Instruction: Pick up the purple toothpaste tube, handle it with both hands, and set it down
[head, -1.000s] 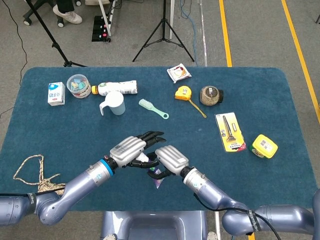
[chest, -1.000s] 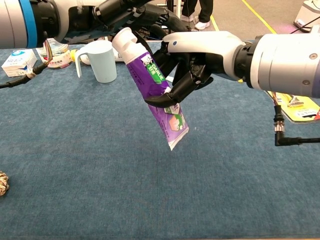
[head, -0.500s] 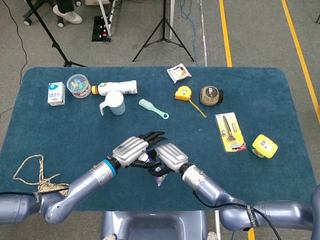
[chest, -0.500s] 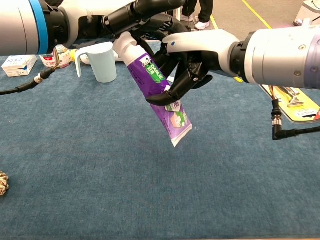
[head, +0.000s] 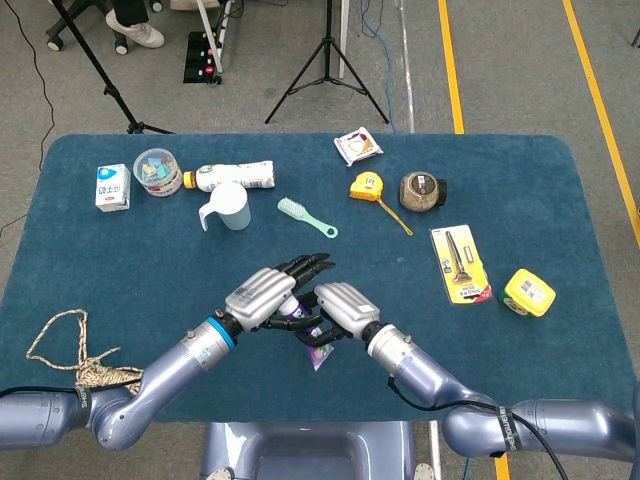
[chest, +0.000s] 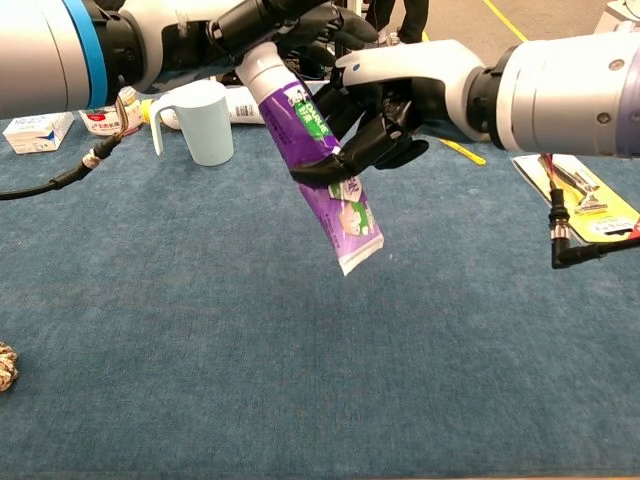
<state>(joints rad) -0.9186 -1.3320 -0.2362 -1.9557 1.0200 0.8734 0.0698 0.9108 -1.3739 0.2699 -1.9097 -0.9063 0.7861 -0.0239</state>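
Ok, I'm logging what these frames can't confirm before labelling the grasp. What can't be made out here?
- Toothpaste tube: in the head view only its tail shows; both hands cover the rest.
- Left hand: in the chest view the top edge cuts it off, so its hold on the cap end is unclear.
- Right hand: palm-side contact is hidden behind the tube.
- Small box: print too small to read.

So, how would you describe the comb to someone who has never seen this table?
On the blue table, look at the far half, just right of the pale blue cup. The comb lies flat there, alone, mint green with a long thin handle; the tape measure further right is yellow.
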